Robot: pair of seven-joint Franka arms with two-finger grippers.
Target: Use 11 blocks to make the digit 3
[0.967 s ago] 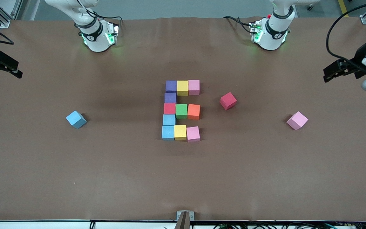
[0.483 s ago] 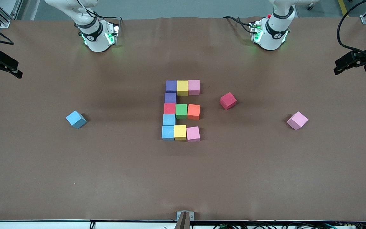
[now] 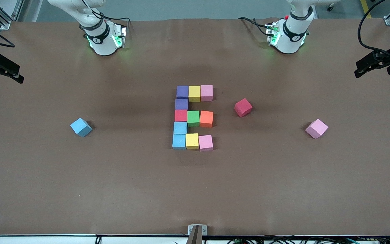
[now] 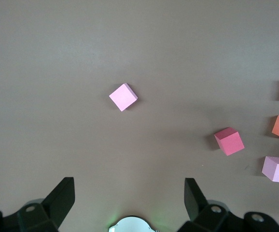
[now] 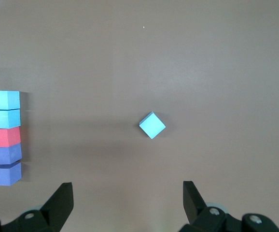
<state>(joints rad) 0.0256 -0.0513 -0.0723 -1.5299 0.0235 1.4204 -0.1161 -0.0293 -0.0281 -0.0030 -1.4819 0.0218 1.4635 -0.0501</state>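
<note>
- The digit 3 stands complete mid-table: eleven blocks, three bars, two links.
- Spare red block, pink block and blue block lie apart from it.
- Left gripper and right gripper hang wide and empty at the table's ends.

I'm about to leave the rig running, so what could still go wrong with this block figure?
1. The figure looks finished, eleven blocks, but its arms point toward the left arm's end, so from the front camera it reads as an E.
2. The spare red block sits close beside it; a reach for it could nudge the orange block.
3. Both claws, left and right, hang open at the table's ends; another pass risks shifting the bars.
</note>
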